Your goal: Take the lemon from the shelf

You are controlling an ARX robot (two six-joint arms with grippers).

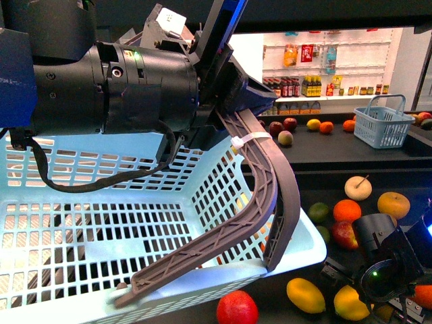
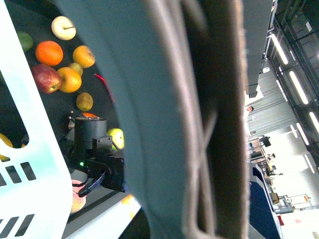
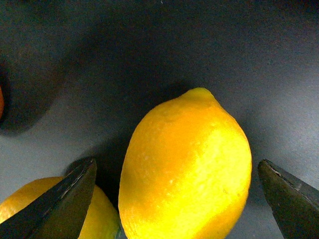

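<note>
We face the black shelf [image 1: 317, 155], its decks strewn with fruit. Across our left side hangs a pale blue basket [image 1: 101, 223], its grey handle [image 1: 273, 196] fastened by a white tie [image 1: 251, 140] to our left end effector [image 1: 251, 101]; whether those jaws are clamped we cannot tell. Our right end effector [image 3: 177, 162] hangs over the lower deck with its fingers [image 3: 65, 199] spread wide. The lemon [image 3: 187, 169] lies on the dark deck between them, touching neither. A second yellow fruit [image 3: 107, 216] lies just beside the lemon, partly behind one finger
</note>
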